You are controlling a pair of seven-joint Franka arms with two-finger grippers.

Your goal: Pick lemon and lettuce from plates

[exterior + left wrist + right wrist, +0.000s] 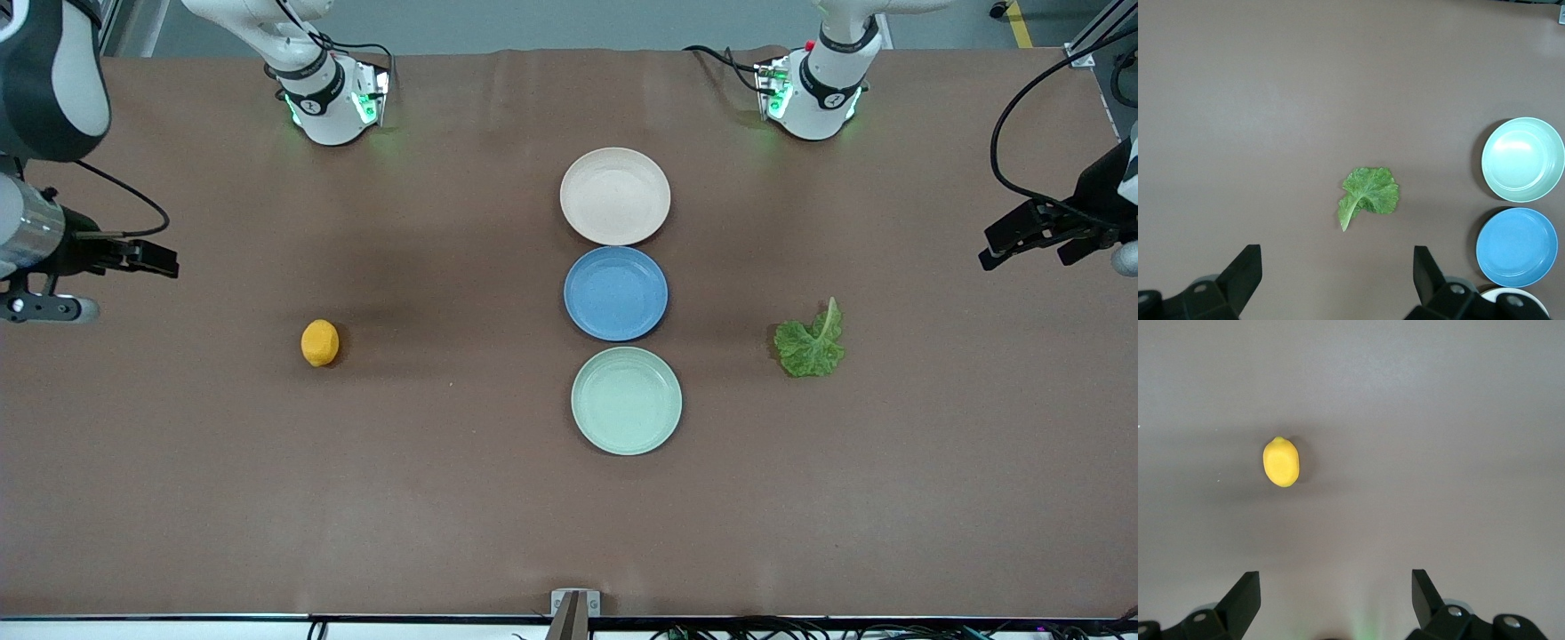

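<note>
Although the task speaks of plates, the lemon [320, 343] and lettuce [810, 342] lie on the bare counter [444, 498], well apart from the empty cream plate [615, 196] and green plate [627, 401]. The left gripper [1337, 280] hangs spread wide above the lettuce, the right gripper [1335, 600] likewise above the lemon. The lemon could roll under a clumsy pinch; the limp leaf could slip. No writing is readable.

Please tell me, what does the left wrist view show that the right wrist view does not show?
Only the left wrist view shows the lettuce lying on the table, the mint plate, the blue plate and an edge of the cream plate. Only the right wrist view shows the lemon, also on the table. Both show bare brown table and an open hand, the left hand and the right hand.
</note>
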